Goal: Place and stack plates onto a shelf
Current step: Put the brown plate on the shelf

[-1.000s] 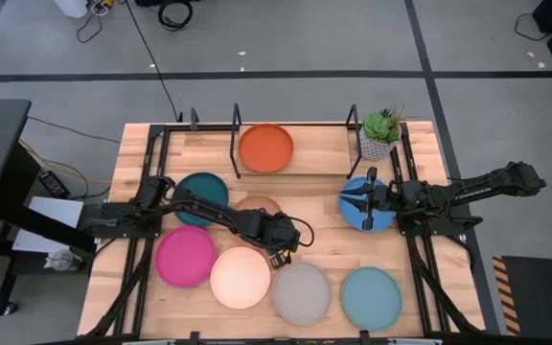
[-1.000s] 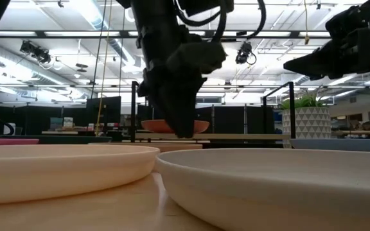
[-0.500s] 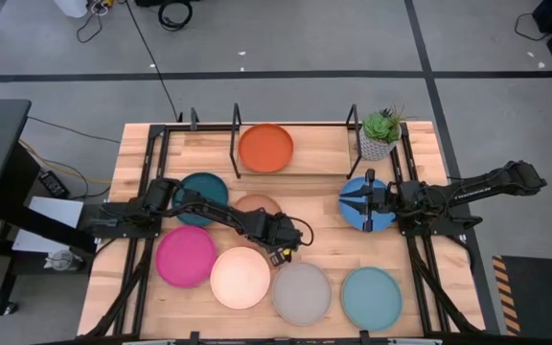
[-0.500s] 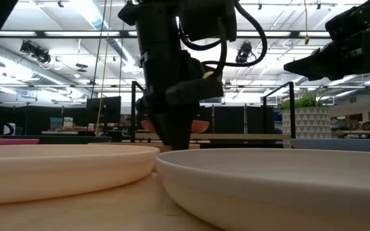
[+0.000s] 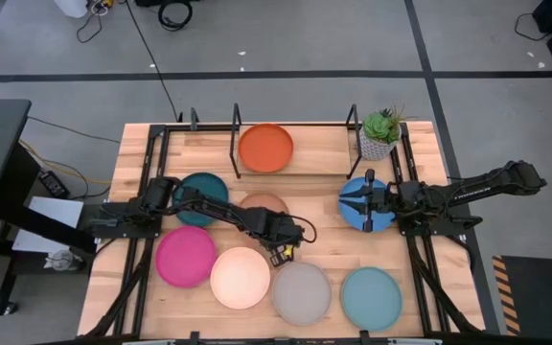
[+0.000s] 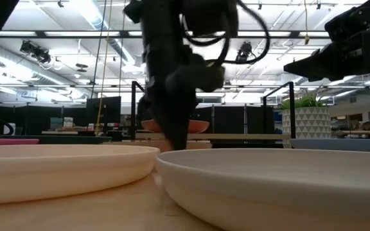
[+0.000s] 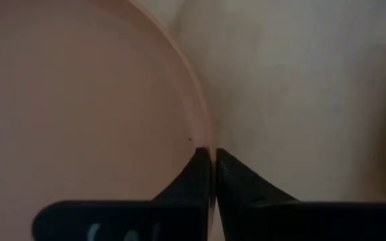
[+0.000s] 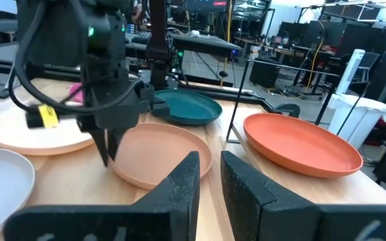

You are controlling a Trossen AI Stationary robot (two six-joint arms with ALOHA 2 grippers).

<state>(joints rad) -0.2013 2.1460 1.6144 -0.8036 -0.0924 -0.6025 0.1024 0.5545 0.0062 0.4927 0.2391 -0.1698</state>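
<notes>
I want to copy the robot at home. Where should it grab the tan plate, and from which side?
Probably by its thin rim, coming straight down from above. The tan plate lies flat on the table, so only the raised edge gives something to pinch. The left gripper already has its fingers closed astride that rim on the side nearest the grey plate.

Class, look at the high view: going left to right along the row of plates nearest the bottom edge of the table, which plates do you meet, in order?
magenta plate → cream plate → grey plate → light teal plate

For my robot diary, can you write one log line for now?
left tool: shut on tan plate rim | right tool: over blue plate
</notes>
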